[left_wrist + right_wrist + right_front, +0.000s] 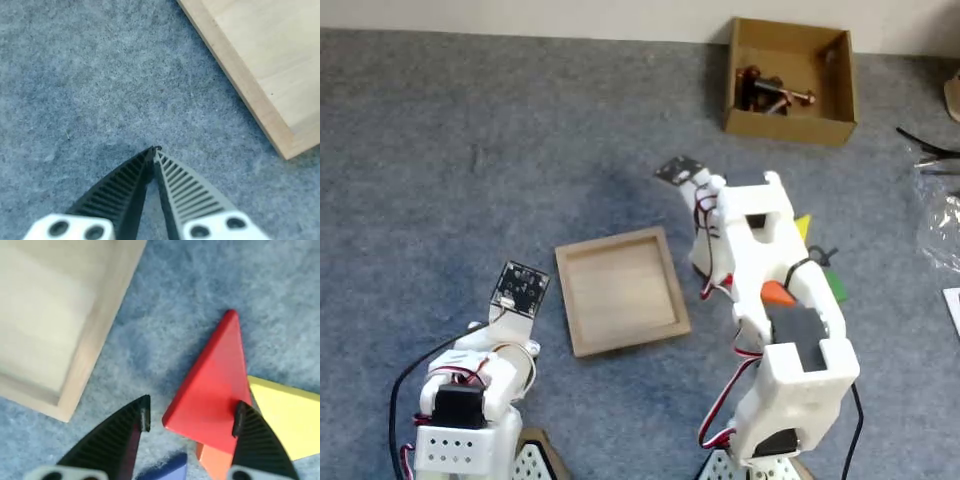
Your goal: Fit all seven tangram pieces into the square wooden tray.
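Red triangle (215, 375) lies on the carpet (200, 280) inside the spread right hand (192, 415).

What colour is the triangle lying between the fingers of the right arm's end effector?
Red; the triangle shows best in the right wrist view.

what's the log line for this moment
left gripper jaws shut, beside tray | right gripper jaws open around red triangle | yellow piece beside it | tray holds no pieces

White arms (800, 375) — red-and-black cables (718, 415)
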### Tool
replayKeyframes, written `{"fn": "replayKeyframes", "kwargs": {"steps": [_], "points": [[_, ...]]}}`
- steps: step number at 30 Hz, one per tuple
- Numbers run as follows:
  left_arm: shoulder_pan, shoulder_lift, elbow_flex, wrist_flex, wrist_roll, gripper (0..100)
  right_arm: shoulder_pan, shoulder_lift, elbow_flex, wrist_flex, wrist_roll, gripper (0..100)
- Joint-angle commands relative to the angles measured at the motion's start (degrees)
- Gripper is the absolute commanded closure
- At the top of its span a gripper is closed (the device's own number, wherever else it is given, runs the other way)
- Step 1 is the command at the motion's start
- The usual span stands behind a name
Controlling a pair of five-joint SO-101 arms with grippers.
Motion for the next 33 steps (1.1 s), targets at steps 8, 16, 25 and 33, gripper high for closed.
{"fn": "replayKeyframes", "kwargs": {"steps": [8, 16, 25, 33], "points": [[-0.66, -0.31, 1.10, 0.35, 0.26, 99, 1.71, 1.89, 4.18, -0.40, 3.52, 80.8], [-0.66, -0.31, 1.10, 0.35, 0.26, 99, 1.80, 1.80, 8.66, -0.66, 7.91, 82.4], [-0.66, -0.31, 1.10, 0.35, 0.26, 99, 1.80, 1.80, 8.84, -0.75, 8.00, 73.0], [-0.66, -0.31, 1.10, 0.35, 0.26, 99, 1.19, 1.63, 8.84, -0.66, 8.00, 73.1]]}}
